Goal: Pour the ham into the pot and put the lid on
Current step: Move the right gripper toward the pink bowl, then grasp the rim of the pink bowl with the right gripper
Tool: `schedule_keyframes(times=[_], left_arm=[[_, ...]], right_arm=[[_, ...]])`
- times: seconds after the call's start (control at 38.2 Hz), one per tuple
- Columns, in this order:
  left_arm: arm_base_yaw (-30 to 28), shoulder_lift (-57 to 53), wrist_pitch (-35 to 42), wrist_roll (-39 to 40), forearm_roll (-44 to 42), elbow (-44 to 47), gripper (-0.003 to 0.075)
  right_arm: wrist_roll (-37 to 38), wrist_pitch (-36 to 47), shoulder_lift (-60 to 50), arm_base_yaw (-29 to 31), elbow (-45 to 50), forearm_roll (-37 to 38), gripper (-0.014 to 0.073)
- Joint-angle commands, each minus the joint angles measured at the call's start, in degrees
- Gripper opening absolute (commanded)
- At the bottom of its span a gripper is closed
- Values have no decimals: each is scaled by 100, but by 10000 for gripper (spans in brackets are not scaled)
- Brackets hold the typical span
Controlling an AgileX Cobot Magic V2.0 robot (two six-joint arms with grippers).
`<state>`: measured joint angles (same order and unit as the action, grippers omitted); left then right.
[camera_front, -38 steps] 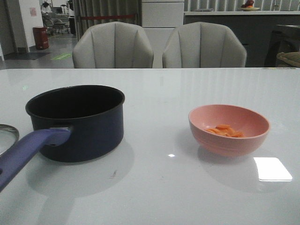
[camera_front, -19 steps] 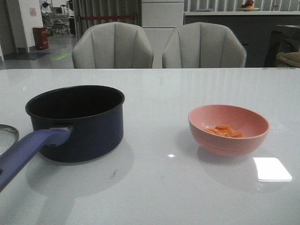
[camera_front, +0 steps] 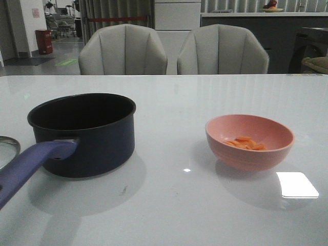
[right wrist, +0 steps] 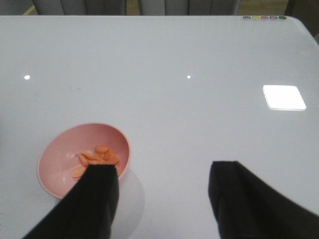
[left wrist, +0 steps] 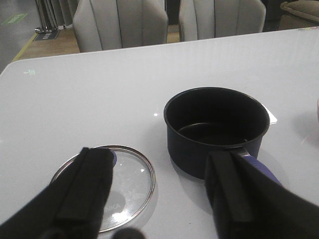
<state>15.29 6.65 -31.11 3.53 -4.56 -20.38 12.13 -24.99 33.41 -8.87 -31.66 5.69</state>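
Observation:
The dark navy pot (camera_front: 82, 133) stands on the table's left, its purple-blue handle (camera_front: 28, 164) pointing toward the near left. It is empty in the left wrist view (left wrist: 215, 127). The glass lid (left wrist: 127, 184) lies flat beside the pot; only its rim (camera_front: 7, 148) shows at the front view's left edge. Orange ham slices (camera_front: 245, 143) lie in a pink bowl (camera_front: 249, 141) on the right. My left gripper (left wrist: 159, 191) is open above the lid and the handle. My right gripper (right wrist: 162, 199) is open above the table, beside the bowl (right wrist: 82, 159) with the ham (right wrist: 97, 158).
The white glossy table (camera_front: 174, 102) carries a bright light reflection (camera_front: 297, 184) near the bowl. Two grey chairs (camera_front: 174, 51) stand behind the far edge. Neither arm shows in the front view.

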Motion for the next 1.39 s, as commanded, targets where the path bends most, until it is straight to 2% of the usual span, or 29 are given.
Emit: schedule_keyframes(times=[0.0,0.24,0.34,0.45,0.68,0.94,1.05,1.13,1.21,1.23,1.28,1.36], left_arm=[[38,62,384,0,-4,-157,437],[38,62,384,0,-4,-157,437],[38,62,379,0,-4,-157,437],[38,62,379,0,-4,-157,437],[38,62,379,0,-4,-157,437],[38,62,371,0,-4,-157,437],[38,62,371,0,-4,-157,437],[38,62,371,0,-4,-157,437],[38,62,371,0,-4,-157,437],[38,62,371,0,-4,-157,437],[38,62,371,0,-4,-157,437],[38,62,371,0,-4,-157,437]], right_arm=[[-10,192,681,-6,-635,8,515],[-22,-1170,2966,-6,-2172,-262,515],[-237,-1509,3868,-6,-2775,-478,515],[-633,-1557,4727,-6,-3189,-809,515],[-813,-1590,6122,-6,-3565,-1269,515],[-1256,-1261,6683,-6,-3565,-1908,512],[-1300,-1241,6857,-6,-3626,-1985,447],[-1300,-1282,6986,-6,-3718,-1985,317],[-1294,-1318,7059,-6,-3836,-2009,138],[-1290,-1318,7063,-6,-3863,-2029,118],[-1290,-1313,7063,-6,-3909,-2046,156],[-1298,-1272,7063,-6,-3923,-2018,160]])
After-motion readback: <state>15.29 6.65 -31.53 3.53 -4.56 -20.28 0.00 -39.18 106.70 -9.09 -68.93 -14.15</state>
